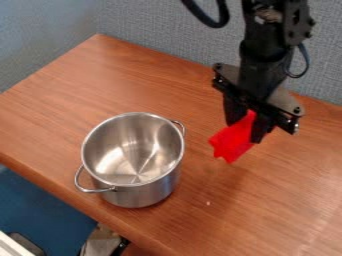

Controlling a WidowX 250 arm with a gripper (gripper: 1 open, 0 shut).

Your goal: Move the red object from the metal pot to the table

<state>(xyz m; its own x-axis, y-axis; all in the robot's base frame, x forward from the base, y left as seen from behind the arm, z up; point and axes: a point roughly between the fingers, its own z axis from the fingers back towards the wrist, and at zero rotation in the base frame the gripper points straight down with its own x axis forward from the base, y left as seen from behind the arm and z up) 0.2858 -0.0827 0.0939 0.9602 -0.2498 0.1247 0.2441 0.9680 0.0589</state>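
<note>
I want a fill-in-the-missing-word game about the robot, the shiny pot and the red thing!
1. The gripper is holding the ____ object.
2. Inside, the metal pot is ____.
3. The pot stands on a brown wooden ____.
4. In the picture, the red object is to the ____ of the pot.

Missing words: red; empty; table; right
</note>
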